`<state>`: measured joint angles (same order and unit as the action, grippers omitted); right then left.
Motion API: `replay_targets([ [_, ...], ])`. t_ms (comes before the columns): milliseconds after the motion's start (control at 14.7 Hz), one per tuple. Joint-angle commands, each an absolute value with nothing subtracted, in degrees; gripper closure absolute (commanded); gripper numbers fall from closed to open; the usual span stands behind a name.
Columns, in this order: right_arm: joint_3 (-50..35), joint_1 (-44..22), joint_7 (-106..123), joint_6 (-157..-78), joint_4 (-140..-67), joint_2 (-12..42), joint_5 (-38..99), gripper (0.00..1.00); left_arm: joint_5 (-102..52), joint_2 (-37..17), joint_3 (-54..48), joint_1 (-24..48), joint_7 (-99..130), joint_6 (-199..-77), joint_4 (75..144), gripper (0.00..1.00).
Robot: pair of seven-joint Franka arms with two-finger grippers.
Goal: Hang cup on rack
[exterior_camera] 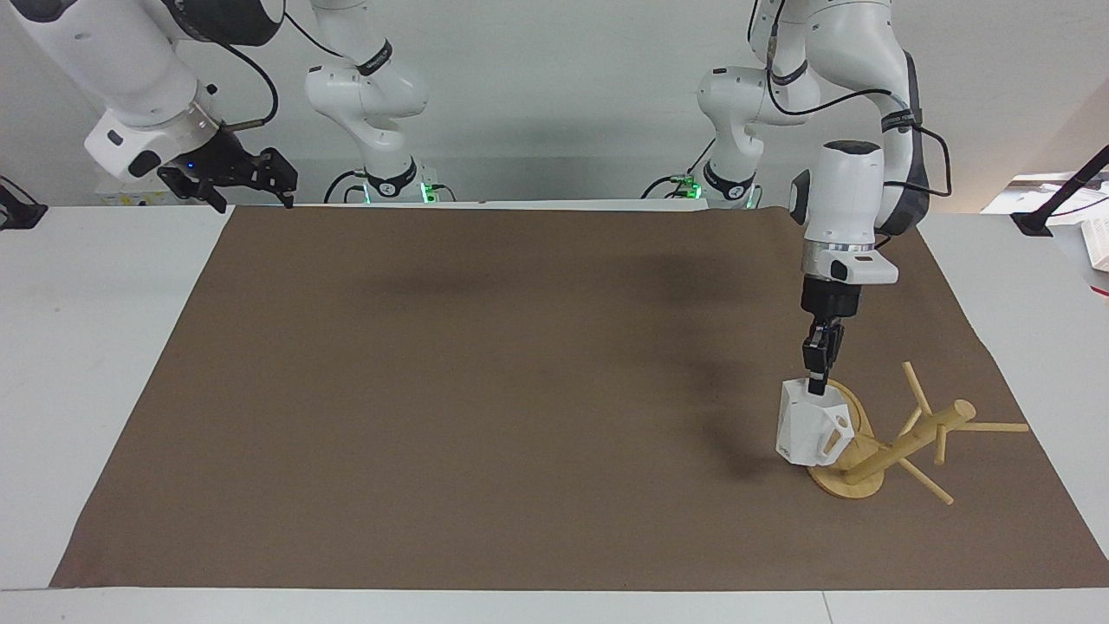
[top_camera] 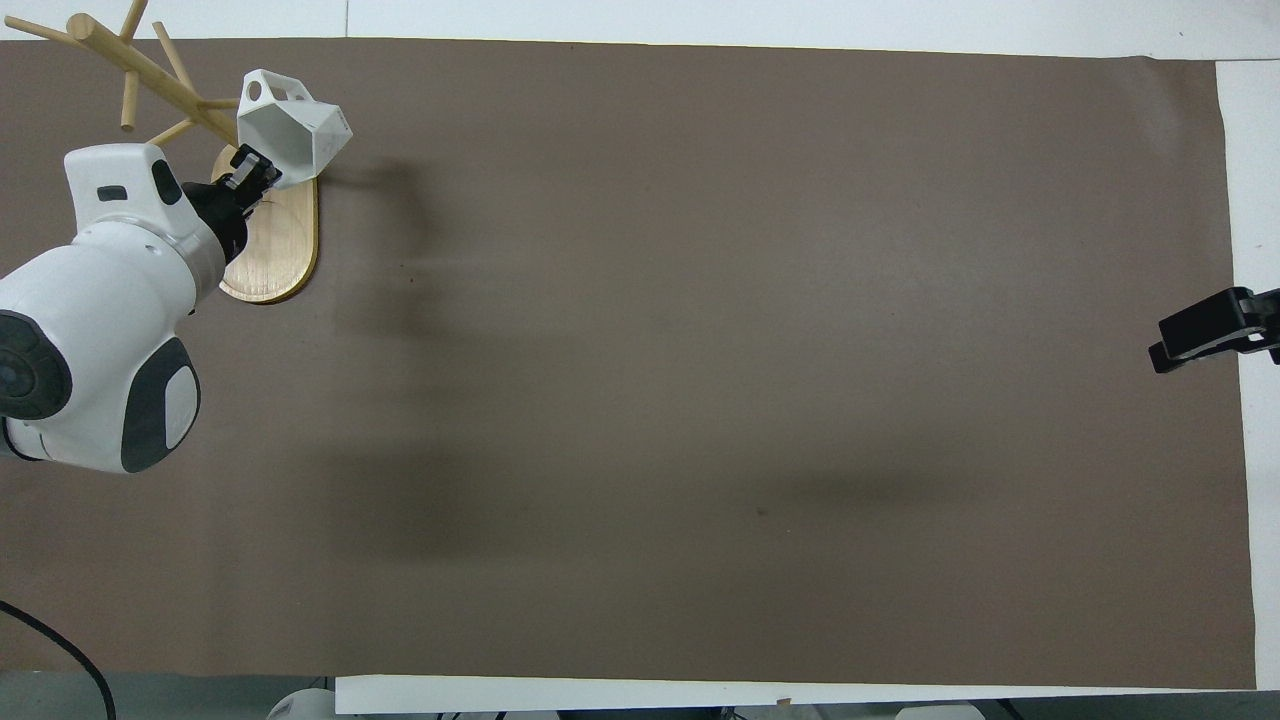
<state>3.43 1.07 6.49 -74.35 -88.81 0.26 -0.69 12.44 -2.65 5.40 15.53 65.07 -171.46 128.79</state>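
The small white faceted plastic cup (exterior_camera: 813, 425) with a hexagonal rim and an angular side handle hangs in the air, pinched at its rim by the left gripper (exterior_camera: 816, 386), whose two fingertips are closed together on the cup wall. The cup is tilted, its handle turned toward the pegs of the rack, and it sits over the oval base of the light bamboo mug tree (exterior_camera: 892, 442). In the overhead view the cup (top_camera: 290, 128) covers the end of the base farther from the robots.

The rack stands upright on the brown paper mat (exterior_camera: 485, 390), near the mat's corner at the left arm's end that is farther from the robots. Its oval base (top_camera: 275, 240) lies flat, and its round post rises straight up with thin pegs pointing several ways. No peg passes through the cup's handle.

The right gripper (exterior_camera: 251, 173) waits in the air, over the middle of the mat's edge at the right arm's end, fingers spread apart and holding nothing.
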Motion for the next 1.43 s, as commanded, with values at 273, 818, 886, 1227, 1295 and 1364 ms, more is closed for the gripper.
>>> replay_targets([
  [273,4.40,1.05,4.75,-74.36,-87.97,-0.70,-1.49,0.00,13.89,-1.85,5.18,13.01,65.21,-171.22,129.99,1.00],
  [818,4.22,1.32,5.10,-74.44,-87.98,-0.88,-1.58,0.00,13.89,-2.02,5.10,10.99,65.21,-168.58,129.99,0.79],
  [886,4.22,1.32,5.18,-74.44,-87.98,-0.88,-1.58,0.00,13.89,-2.11,5.10,11.07,65.39,-168.40,129.99,0.79],
  [1227,4.22,1.32,5.19,-74.44,-88.15,-0.97,-1.85,0.00,13.89,-2.02,5.10,11.07,66.18,-168.40,130.43,0.78],
  [1295,4.22,1.49,5.19,-74.44,-88.07,-0.88,-1.85,0.00,13.89,-1.93,5.10,11.16,66.18,-168.22,130.52,0.78],
  [1364,4.22,1.67,5.19,-74.44,-88.24,-0.88,-1.76,0.00,13.89,-1.67,5.10,11.25,66.09,-167.61,130.95,0.76],
])
